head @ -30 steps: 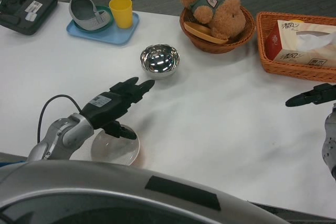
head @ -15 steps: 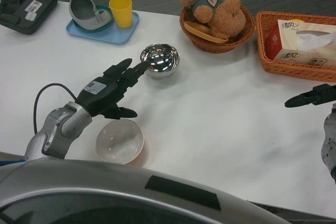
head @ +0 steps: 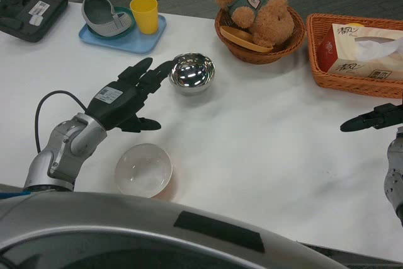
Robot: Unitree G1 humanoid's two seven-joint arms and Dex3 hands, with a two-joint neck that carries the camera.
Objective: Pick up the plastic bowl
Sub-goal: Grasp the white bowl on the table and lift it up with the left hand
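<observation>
While the plastic bowl (head: 143,169) sits untouched, the left hand (head: 129,96) hovers empty, fingers spread (near the steel bowl (head: 192,72))

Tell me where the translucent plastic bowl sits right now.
In the head view, the translucent plastic bowl sits at the table's near left edge, just below the open left robot hand, well nearer than the shiny round metal bowl.

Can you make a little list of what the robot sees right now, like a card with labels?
plastic bowl: clear plastic bowl on the table's near edge, not held
left hand: left hand open, above the table between both bowls
metal bowl: shiny metal bowl near the fingertips
right hand: right hand at the right edge
basket: teddy bear inside
</observation>
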